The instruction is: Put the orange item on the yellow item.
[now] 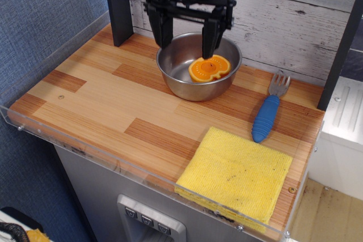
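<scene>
The toy half-orange (209, 68) lies cut face up inside the steel bowl (173, 80) at the back of the wooden counter. The square yellow cloth (237, 179) lies flat at the front right corner. My black gripper (187, 46) hangs open over the bowl, its two fingers spread wide. The right finger tip is just above the orange's far edge, the left finger over the bowl's left rim. It holds nothing.
A fork with a blue handle (267, 115) lies between bowl and cloth on the right. A dark post (119, 7) stands at the back left. A clear acrylic rim (85, 145) edges the counter's front and right sides.
</scene>
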Tool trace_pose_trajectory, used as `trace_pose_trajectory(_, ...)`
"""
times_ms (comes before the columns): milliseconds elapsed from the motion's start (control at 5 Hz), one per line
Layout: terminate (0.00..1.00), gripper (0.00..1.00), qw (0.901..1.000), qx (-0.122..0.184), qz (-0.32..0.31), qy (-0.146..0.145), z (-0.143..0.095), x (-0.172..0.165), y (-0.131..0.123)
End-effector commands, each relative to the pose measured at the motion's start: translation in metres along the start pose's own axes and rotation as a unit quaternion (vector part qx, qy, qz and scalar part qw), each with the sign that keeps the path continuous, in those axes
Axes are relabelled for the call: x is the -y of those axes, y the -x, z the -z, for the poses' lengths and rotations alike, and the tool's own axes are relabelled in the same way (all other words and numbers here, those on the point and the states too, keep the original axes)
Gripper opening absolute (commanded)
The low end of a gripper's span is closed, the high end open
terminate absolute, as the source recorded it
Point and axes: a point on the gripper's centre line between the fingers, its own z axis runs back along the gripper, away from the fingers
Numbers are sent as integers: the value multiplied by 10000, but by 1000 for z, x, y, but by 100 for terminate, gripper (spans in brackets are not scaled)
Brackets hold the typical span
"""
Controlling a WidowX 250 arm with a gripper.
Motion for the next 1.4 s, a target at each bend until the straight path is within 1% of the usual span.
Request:
trace_pose_trajectory(0, 0, 100, 9962, -150, -838, -185, 10, -29, -38)
trace_pose_trajectory(200, 0, 100, 9979, -47, -644, -3, 22, -34, -62)
trace_pose_trajectory(400, 0, 100, 9986, 0, -528, -23, 31, -33, -69)
trace_pose_trajectory(1200, 0, 100, 9995, -77, -311, 1, 56, -11, -61)
